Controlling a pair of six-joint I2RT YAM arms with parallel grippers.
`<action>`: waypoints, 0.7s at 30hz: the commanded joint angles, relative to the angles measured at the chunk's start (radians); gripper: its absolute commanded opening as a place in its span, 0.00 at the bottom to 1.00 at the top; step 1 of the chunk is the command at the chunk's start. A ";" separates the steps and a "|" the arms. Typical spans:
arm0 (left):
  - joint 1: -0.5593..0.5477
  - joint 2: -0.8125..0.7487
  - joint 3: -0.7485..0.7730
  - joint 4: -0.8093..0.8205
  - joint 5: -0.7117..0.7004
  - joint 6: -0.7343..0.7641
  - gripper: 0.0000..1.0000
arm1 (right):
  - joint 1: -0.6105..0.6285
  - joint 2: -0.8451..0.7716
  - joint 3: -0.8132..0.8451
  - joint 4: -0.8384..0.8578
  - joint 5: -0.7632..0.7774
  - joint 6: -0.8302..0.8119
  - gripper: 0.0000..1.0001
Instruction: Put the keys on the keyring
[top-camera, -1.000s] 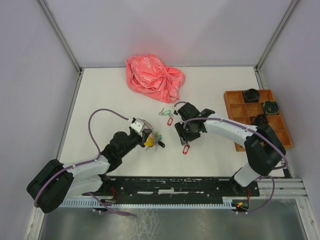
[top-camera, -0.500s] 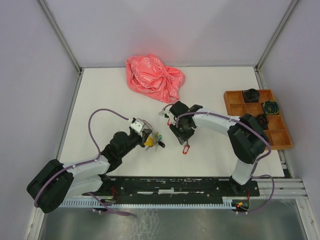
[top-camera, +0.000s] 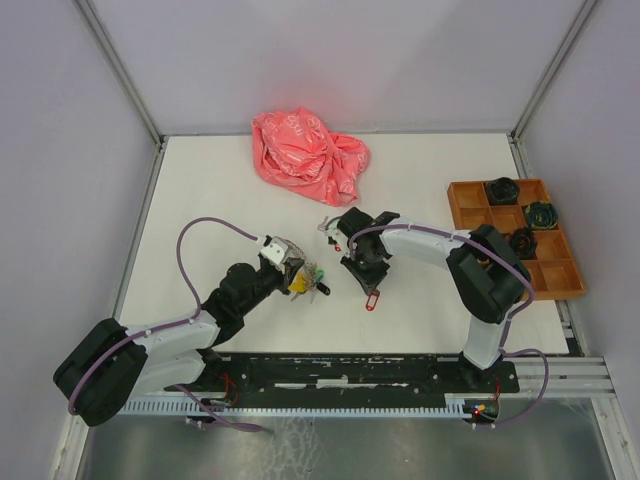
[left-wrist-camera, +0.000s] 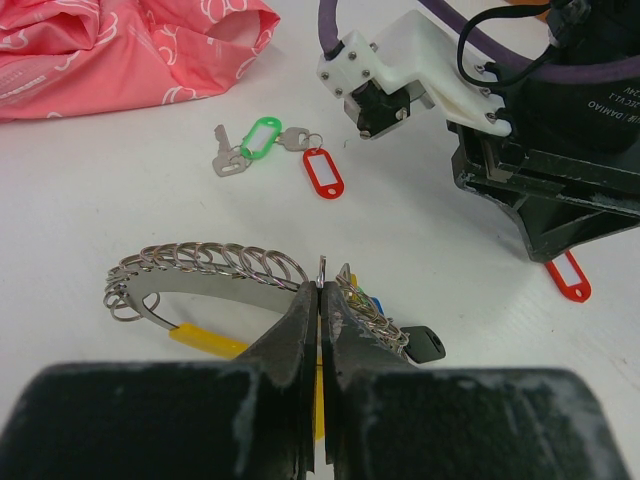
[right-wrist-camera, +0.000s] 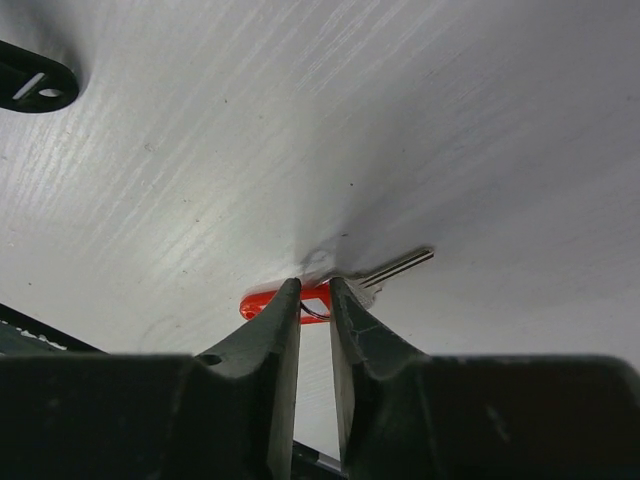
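A crumpled pink bag (top-camera: 308, 155) is seen at the far side of the tabletop (top-camera: 200, 190). An orange tray (top-camera: 555, 272) of compartments lies at the right edge, well apart from the work. Two loose keys (left-wrist-camera: 262, 140), one tagged green and one red, lie between the bag and the right arm, whose wrist partly hides them from above.

The left arm is stretched low toward the middle. The left gripper (left-wrist-camera: 320, 298) is closed tight on the thin wire of the keyring (left-wrist-camera: 210, 265).

The right arm is bent inward and pointed down. The right gripper (right-wrist-camera: 316, 292) is nearly closed, its tips set on either side of the tag end of a red-tagged key (right-wrist-camera: 398, 264) lying flat near the bunch. Whether that key is pinched cannot be told.

The keyring is strung with many small rings, and yellow and blue tags are seen under it.
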 joint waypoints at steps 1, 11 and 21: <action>0.000 -0.007 0.045 0.052 0.009 0.011 0.03 | 0.006 0.000 0.030 -0.010 0.003 -0.017 0.21; 0.000 -0.012 0.045 0.051 0.008 0.011 0.03 | 0.012 -0.085 0.009 0.018 0.051 0.017 0.01; 0.000 -0.016 0.043 0.052 0.006 0.010 0.03 | 0.018 -0.235 -0.166 0.290 0.134 0.173 0.01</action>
